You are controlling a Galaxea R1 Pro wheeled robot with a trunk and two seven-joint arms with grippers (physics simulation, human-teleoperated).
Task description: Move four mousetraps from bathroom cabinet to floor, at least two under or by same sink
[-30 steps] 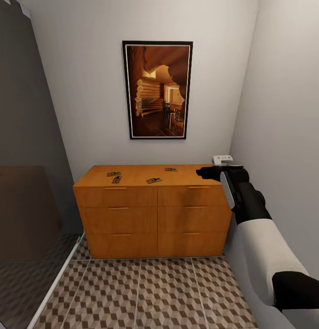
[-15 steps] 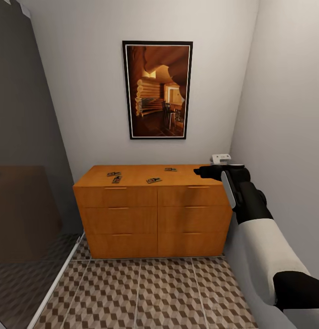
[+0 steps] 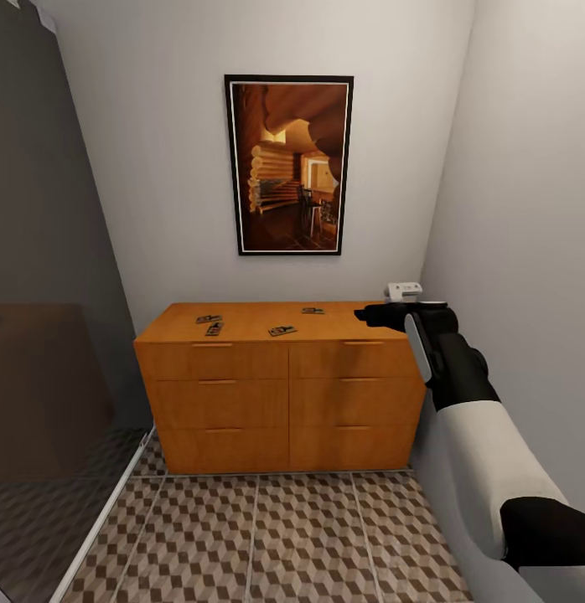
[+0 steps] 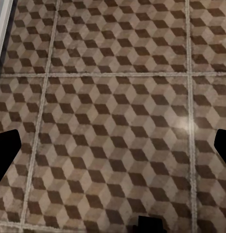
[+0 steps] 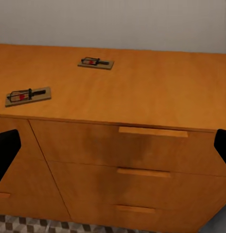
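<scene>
The orange-brown cabinet [image 3: 280, 394] stands against the back wall, all its drawers shut. On its top lie four mousetraps: two close together at the left [image 3: 208, 319] [image 3: 214, 329], one near the front middle [image 3: 282, 331], one further back [image 3: 313, 311]. My right gripper [image 3: 365, 316] hovers open at the cabinet's right end, level with its top, fingers apart. Its wrist view has two mousetraps [image 5: 28, 95] [image 5: 95, 63] ahead on the cabinet top [image 5: 156, 92]. My left gripper [image 4: 113, 150] is open over the cube-patterned bathroom floor [image 4: 117, 97], holding nothing.
A dark glass panel [image 3: 49, 293] with a white sill runs along the left. The right wall [image 3: 527, 209] is close beside my right arm. A framed picture [image 3: 289, 164] hangs above the cabinet. Patterned floor [image 3: 267, 536] lies open before the drawers.
My right gripper has edged slightly left toward the cabinet top. The mousetraps lie where they were.
</scene>
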